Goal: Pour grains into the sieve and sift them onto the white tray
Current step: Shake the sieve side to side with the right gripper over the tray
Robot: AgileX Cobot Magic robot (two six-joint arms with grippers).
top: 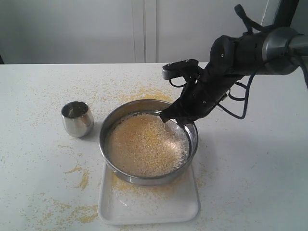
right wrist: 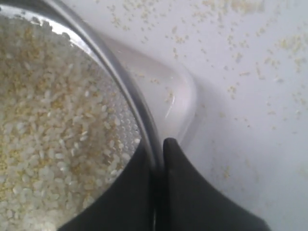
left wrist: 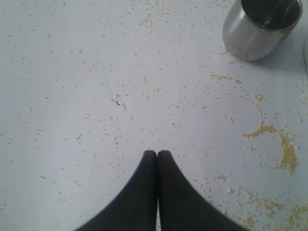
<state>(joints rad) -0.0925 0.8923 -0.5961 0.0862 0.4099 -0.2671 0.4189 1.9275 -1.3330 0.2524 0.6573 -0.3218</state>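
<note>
**A:** Where's the sieve?

**B:** Mid-table. The sieve (top: 144, 180) sits over the far end of the tray (top: 159, 208), whose bare part sticks out at six o'clock. I can't tell whether it rests on the tray or hangs just above it.

**A:** The grains?

**B:** The grains (top: 144, 144) cover the mesh, pale beige mixed with yellow. A thin yellow dusting lies on the tray beside the sieve's near wall.

**A:** Right gripper?

**B:** The right gripper (top: 169, 117) is clamped on the sieve's rim at about two o'clock, one finger inside and one outside.

**A:** Left?

**B:** The left gripper (left wrist: 157, 155) has its fingers pressed together, empty, over the table (left wrist: 72, 96).

**A:** Anything else?

**B:** A cup (top: 77, 118) stands upright at nine o'clock from the sieve, apart from it. Stray grains (top: 79, 211) dot the table, thickest around seven and twelve o'clock.
</note>
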